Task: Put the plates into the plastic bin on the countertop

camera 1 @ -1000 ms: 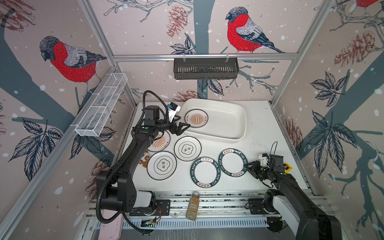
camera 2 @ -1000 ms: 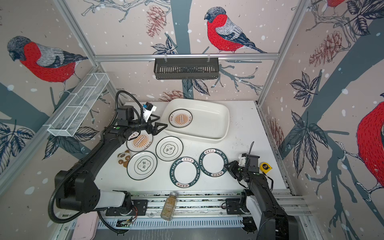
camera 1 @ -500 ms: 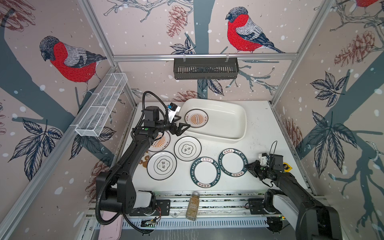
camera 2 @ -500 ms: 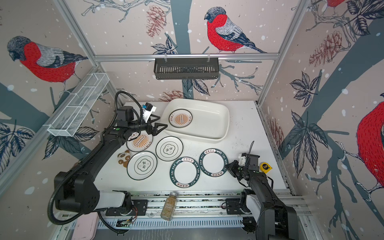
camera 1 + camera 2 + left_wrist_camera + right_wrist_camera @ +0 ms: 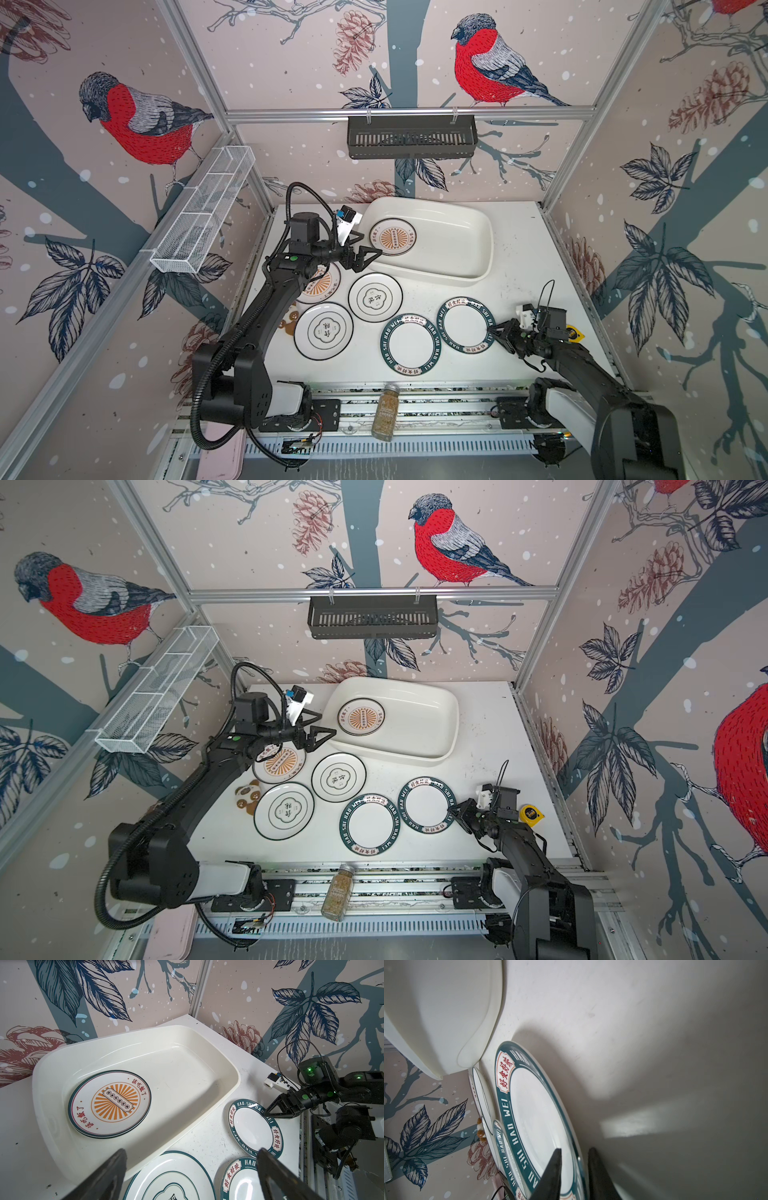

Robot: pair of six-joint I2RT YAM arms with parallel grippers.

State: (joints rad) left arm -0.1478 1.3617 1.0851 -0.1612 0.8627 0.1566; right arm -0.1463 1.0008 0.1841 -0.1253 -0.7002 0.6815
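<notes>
Glossy smooth plastic bin (image 5: 453, 245); glazed shiny plates (image 5: 410, 345); matt speckled countertop (image 5: 519, 257); bare metal rails (image 5: 449, 409).

You have open floor in the right half of the plastic bin (image 5: 453, 245); a stack of sunburst plates (image 5: 392, 237) fills its left end. The left claw (image 5: 370, 245), jaws spread wide, hangs over the bin's near-left corner and blocks that way in. Bare worktop (image 5: 523, 257) gives you a lane between bin and right wall (image 5: 602, 232). In front, flower-emblem plates (image 5: 375, 297) and green-rimmed plates (image 5: 410, 345) lie packed close, little gap between. The right claw (image 5: 495, 332) straddles one green rim, a tape measure (image 5: 532, 812) just behind it.
</notes>
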